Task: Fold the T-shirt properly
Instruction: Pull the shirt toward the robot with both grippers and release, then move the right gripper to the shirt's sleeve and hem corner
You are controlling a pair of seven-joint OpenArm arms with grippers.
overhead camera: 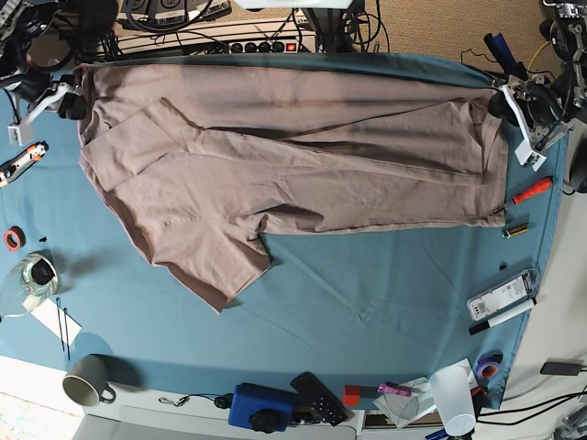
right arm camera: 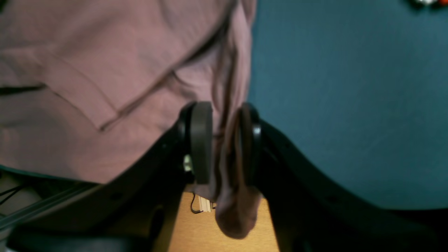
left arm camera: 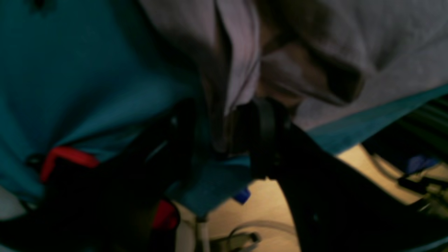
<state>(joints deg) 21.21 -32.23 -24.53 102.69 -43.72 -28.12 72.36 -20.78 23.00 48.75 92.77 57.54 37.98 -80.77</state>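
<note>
1. two grippers were seen at the far corners of the t-shirt (overhead camera: 275, 174), spread on the teal worktop (overhead camera: 367, 293).
2. right gripper (right arm camera: 224, 140): jaws parted, cloth loosely between.
3. left gripper (left arm camera: 224, 136): jaws part open.
4. both edges should be released cleanly, flat.
</note>
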